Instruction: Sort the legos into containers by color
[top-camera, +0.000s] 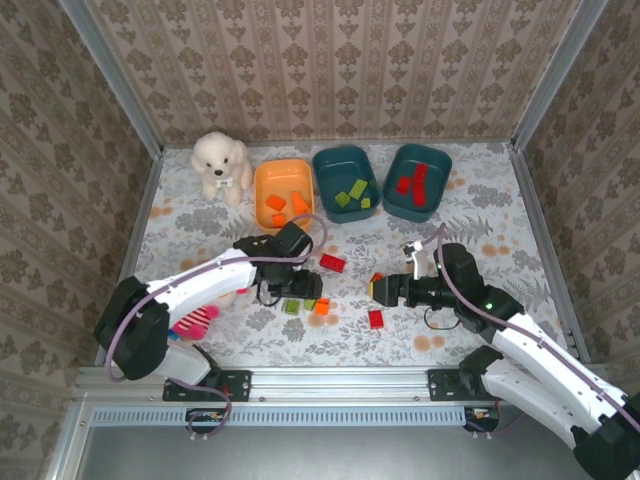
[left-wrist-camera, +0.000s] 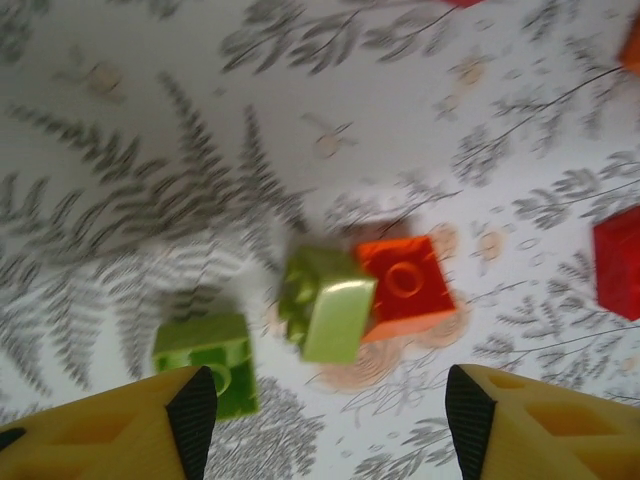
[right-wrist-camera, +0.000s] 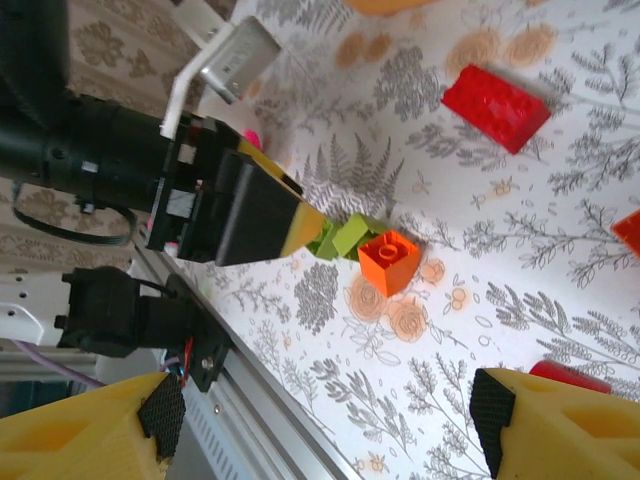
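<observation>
Two light green legos and an orange lego lie close together on the floral cloth; one green is tipped against the orange. My left gripper hovers open just above them, holding nothing. My right gripper is open and empty too, facing the same cluster. From above, the left gripper and the right gripper flank loose red legos. At the back stand the orange container and two teal containers, holding orange, green and red legos.
A white plush dog sits left of the orange tub. A pink-and-white plush toy lies under the left arm. The metal rail runs along the near edge. Patterned walls close in the table on three sides.
</observation>
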